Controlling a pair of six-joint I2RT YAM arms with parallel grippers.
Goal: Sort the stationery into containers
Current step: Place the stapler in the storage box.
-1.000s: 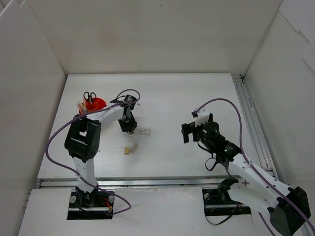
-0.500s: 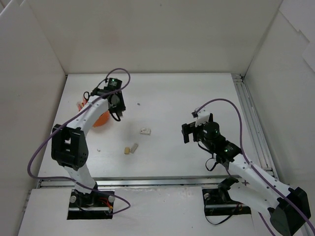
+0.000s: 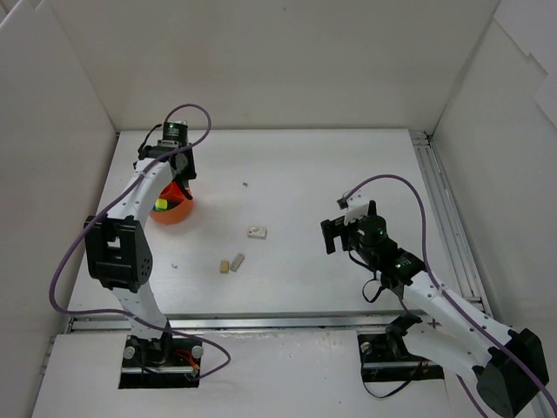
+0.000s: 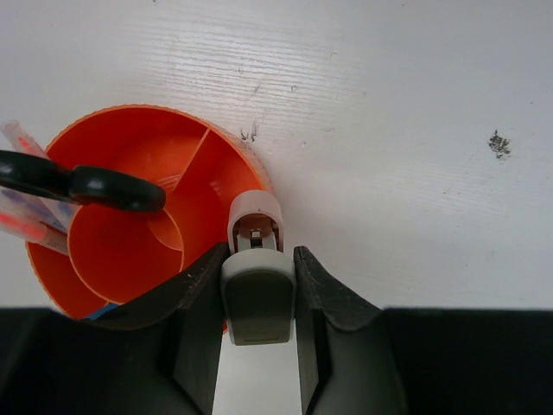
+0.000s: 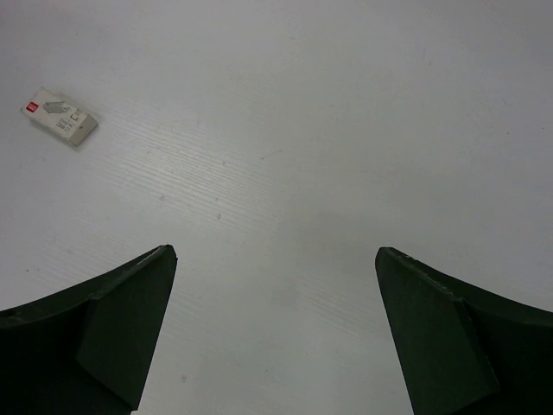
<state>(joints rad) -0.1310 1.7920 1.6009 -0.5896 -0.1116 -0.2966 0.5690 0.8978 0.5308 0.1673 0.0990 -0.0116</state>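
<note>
The round orange-red holder point(image 3: 171, 212) stands at the back left of the table. In the left wrist view its dividers point(image 4: 186, 169) show, with a black scissors handle point(image 4: 86, 184) and pastel pens point(image 4: 19, 212) in its left side. My left gripper point(image 3: 180, 172) is shut on a small grey-white piece point(image 4: 257, 290) and holds it just above the holder's right rim point(image 4: 251, 164). My right gripper point(image 3: 336, 233) is open and empty, above bare table right of centre. A white piece with a red label point(image 3: 256, 232) lies mid-table and also shows in the right wrist view point(image 5: 59, 117).
Two tiny beige erasers point(image 3: 237, 259) point(image 3: 224, 266) lie in front of the white piece. A green-yellow highlighter end point(image 3: 161, 205) shows inside the holder. White walls close in the table on three sides. A rail point(image 3: 444, 218) runs along the right edge.
My left arm has swung from mid-table, beside the white piece, back and left to the holder, carrying the grey-white piece. The right arm has not moved.
</note>
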